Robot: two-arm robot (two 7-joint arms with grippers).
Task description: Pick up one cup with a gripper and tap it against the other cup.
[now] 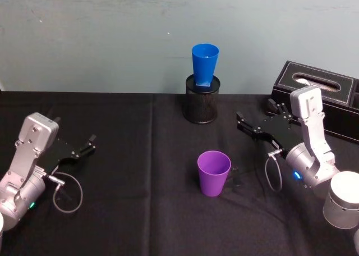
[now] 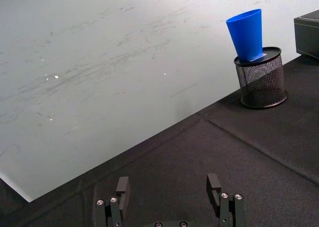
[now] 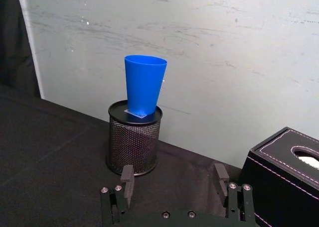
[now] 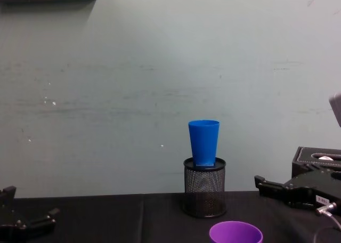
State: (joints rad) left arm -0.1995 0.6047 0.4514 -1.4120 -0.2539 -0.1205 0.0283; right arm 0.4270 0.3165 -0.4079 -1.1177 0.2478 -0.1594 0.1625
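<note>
The purple cup (image 1: pixel 213 172) stands upright on the black tablecloth near the middle; the chest view catches its rim (image 4: pixel 236 233). Behind it, the blue cup (image 1: pixel 205 65) (image 3: pixel 144 85) (image 4: pixel 203 142) (image 2: pixel 247 34) sits upright on top of a black wire-mesh pen holder (image 1: pixel 202 101). My right gripper (image 1: pixel 253 114) (image 3: pixel 173 179) hovers open and empty to the right of the purple cup, a hand's width away, pointing toward the pen holder. At the left side of the table my left gripper (image 1: pixel 90 145) (image 2: pixel 168 186) hovers open and empty, far from both cups.
A black tissue box (image 1: pixel 320 90) (image 3: pixel 284 172) stands at the back right, just behind the right arm. A pale wall runs close behind the table. The white cylinder (image 1: pixel 343 200) at the right front edge is part of my right arm.
</note>
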